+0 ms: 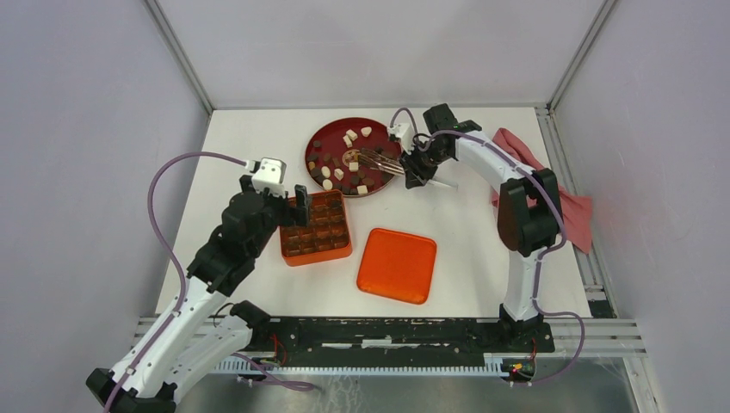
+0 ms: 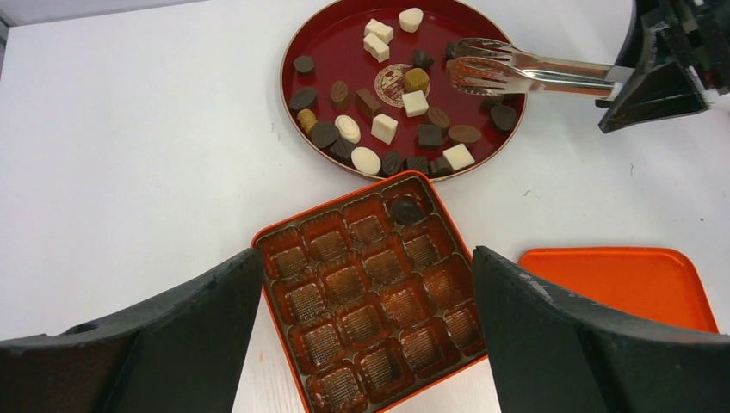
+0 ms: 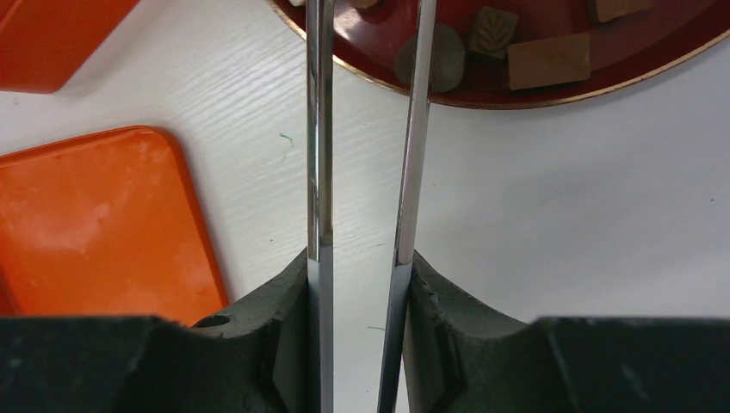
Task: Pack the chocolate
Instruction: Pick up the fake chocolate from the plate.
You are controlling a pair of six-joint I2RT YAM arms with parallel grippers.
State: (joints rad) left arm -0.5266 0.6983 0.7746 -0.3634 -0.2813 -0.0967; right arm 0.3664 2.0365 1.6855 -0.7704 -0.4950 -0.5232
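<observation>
Chocolate (image 2: 385, 127) may slip from the smooth tongs (image 2: 516, 73) clamped in the right pincer (image 3: 361, 274); left pincer (image 2: 363, 258) gapes empty by the box (image 2: 336, 205).

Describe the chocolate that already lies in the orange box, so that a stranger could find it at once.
Find the orange box with square compartments, lying on the white table beside the round red plate. Look in its corner compartment nearest the plate: there lies a dark, round chocolate. It is the only piece in the box; every other compartment is empty.

Overhead from behind, close wrist views, shared red plate (image 1: 331, 138)
</observation>
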